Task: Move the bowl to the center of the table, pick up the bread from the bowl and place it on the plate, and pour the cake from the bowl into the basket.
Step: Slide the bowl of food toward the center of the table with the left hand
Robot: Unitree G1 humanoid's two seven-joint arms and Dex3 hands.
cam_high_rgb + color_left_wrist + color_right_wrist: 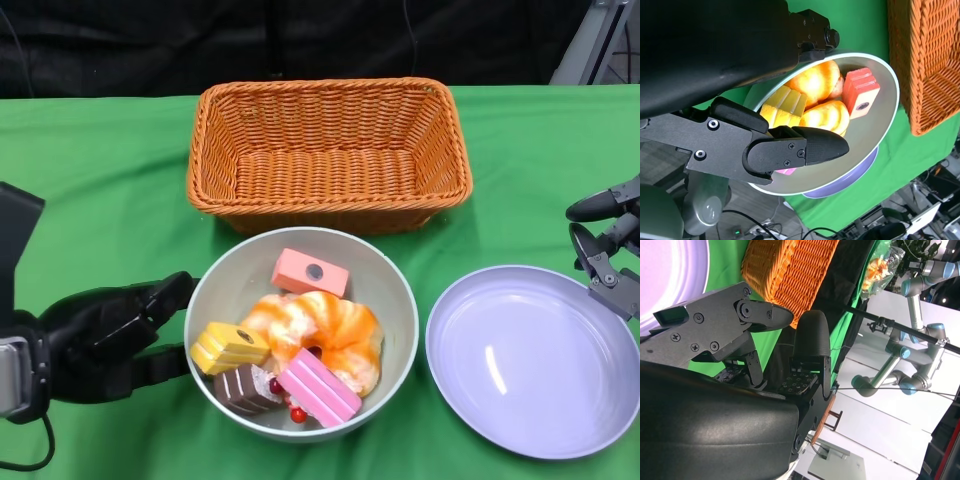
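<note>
The bowl (301,335) stood on the green desk (100,190) near its front edge, about in the middle, just in front of the basket (329,152) and just beside the plate (533,360), which lay to its right. Inside the bowl the bread (325,335), orange and white, lay in the middle. Around it were several pieces of cake: a salmon-pink block (310,272) at the back, a yellow piece (229,347) on the left, a brown piece (246,389) at the front left and a pink striped piece (318,387) at the front, leaning on the bread. The orange wicker basket held nothing, and the lilac plate also held nothing. The left robot hand (110,335) was at the left side of the bowl, low over the desk, with its fingers spread; in the left wrist view one finger (795,152) lay across the near rim of the bowl, but I cannot tell if it really touched the rim. The right robot hand (605,245) was at the right edge, above the far side of the plate, with its fingers nearly closed and nothing between them.
</note>
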